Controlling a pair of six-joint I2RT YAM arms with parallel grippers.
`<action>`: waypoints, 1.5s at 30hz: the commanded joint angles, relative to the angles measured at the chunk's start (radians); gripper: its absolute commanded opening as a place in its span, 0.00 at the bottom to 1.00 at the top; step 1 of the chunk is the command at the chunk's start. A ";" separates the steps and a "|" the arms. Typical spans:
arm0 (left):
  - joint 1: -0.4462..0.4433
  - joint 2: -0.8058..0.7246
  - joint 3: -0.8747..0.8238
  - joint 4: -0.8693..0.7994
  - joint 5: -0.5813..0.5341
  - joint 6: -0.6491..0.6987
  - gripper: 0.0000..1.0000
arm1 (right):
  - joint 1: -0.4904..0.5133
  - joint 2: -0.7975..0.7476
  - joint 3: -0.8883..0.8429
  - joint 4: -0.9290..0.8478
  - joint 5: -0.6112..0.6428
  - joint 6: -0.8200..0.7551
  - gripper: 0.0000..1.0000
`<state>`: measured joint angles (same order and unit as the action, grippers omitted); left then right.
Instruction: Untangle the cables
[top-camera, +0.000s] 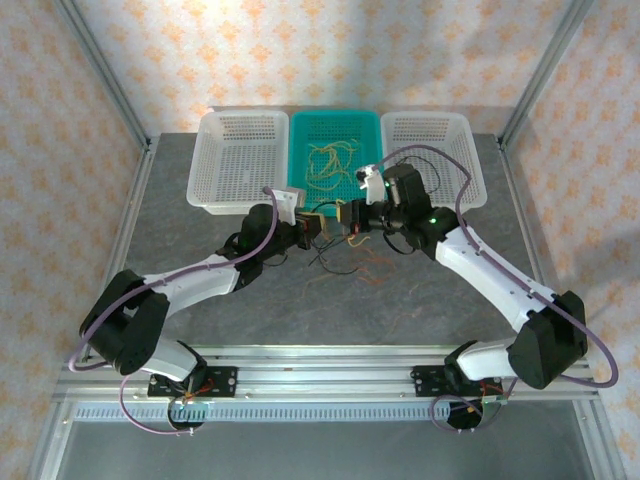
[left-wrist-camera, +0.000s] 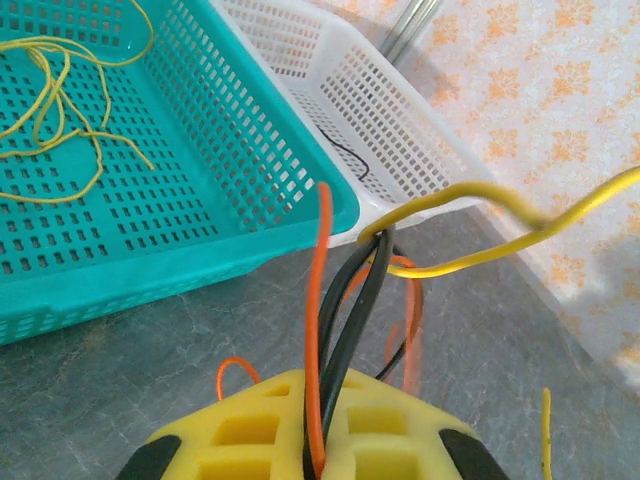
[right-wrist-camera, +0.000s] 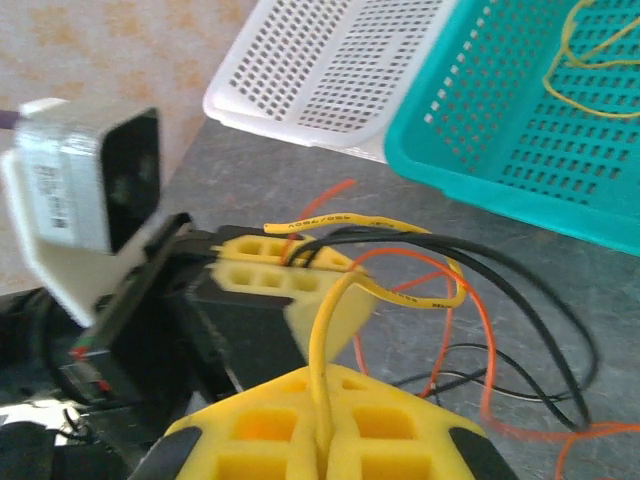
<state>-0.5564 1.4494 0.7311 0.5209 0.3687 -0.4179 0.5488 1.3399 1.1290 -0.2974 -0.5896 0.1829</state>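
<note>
Grey mottled surface (top-camera: 300, 310) under me, w/ an alu rail (top-camera: 330, 362) along the near edge where my bases sit. Alu posts (top-camera: 105, 75) rise at the back corners; walls (top-camera: 330, 50) behind are cream paper w/ an orange floral print. Three baskets in a row at the far side, rims touching: left white basket (top-camera: 238, 160), teal basket (top-camera: 372, 130), right white basket (top-camera: 440, 135). Loose yellow strands (top-camera: 328, 165) lie in the teal one, and from my left wrist a thin black strand (left-wrist-camera: 348, 160) shows in the right white one. The cables (top-camera: 338, 255) = small tangle of black, orange + yellow, hanging betw. my two tools just in front of the teal basket, lower loops trailing on the surface. My left tool (top-camera: 318, 227) is clenched on an orange cable (left-wrist-camera: 318, 300) + black cables (left-wrist-camera: 345, 330), which come up from betw. its yellow pads (left-wrist-camera: 240, 435). My right tool (top-camera: 350, 216) is clenched on a yellow cable (right-wrist-camera: 318, 350) that climbs out of its own pads and arcs over toward the left tool. The two tools sit near each other, a gap betw. them.
</note>
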 joint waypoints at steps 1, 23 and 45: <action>0.011 -0.042 0.001 -0.005 -0.054 0.001 0.00 | -0.006 0.005 -0.033 -0.029 0.070 0.004 0.00; 0.145 -0.183 -0.030 -0.243 -0.411 -0.131 0.00 | -0.006 -0.054 -0.089 -0.173 0.145 -0.121 0.00; 0.340 -0.630 -0.168 -0.605 -0.609 -0.219 0.00 | -0.162 -0.097 -0.063 -0.259 0.553 -0.022 0.00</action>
<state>-0.2256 0.8379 0.5682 -0.0376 -0.2253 -0.6258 0.4088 1.2678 1.0512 -0.5270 -0.1551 0.1047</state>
